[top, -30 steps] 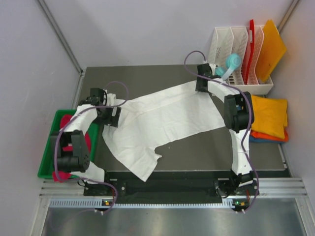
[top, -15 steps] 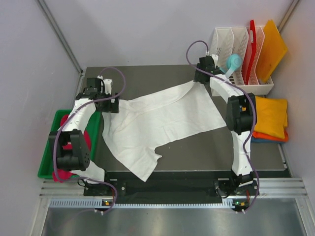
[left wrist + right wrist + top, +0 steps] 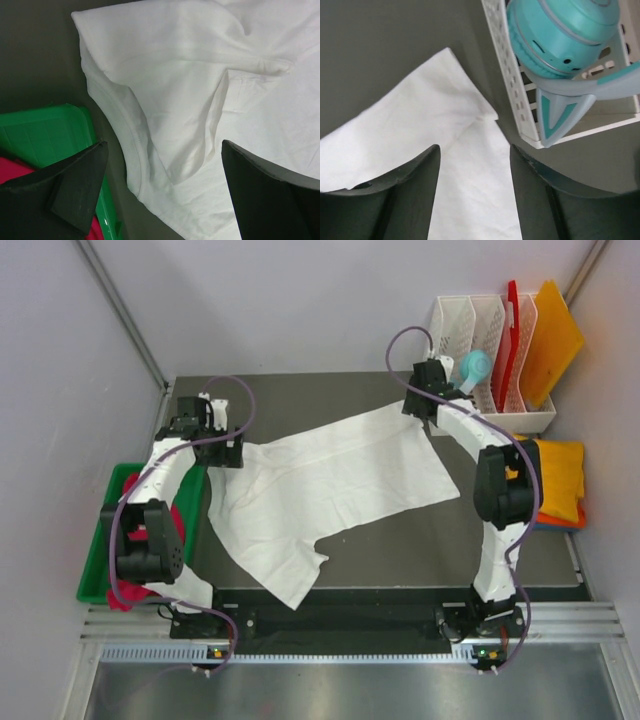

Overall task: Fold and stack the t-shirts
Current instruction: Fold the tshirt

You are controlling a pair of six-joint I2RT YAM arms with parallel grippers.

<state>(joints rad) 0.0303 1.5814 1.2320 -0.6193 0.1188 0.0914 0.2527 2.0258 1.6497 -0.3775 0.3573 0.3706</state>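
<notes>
A large white t-shirt (image 3: 320, 485) lies spread across the dark table, slanting from near left to far right. My left gripper (image 3: 222, 445) is open and empty above its left sleeve (image 3: 165, 105). My right gripper (image 3: 418, 418) is open and empty above the shirt's far right corner (image 3: 465, 125). A crimson-pink shirt (image 3: 178, 525) lies in the green bin (image 3: 110, 502). A yellow-orange shirt (image 3: 558, 475) sits folded on an orange and a blue one at the right.
A white rack (image 3: 480, 360) at the back right holds teal headphones (image 3: 560, 35) and stiff red and orange boards (image 3: 545, 330). The green bin's rim (image 3: 55, 130) lies just left of my left fingers. The rack wall (image 3: 507, 75) is close to my right fingers.
My right gripper has risen above the shirt's far corner. My left gripper moved back and left off the sleeve earlier and is still moving slowly.
</notes>
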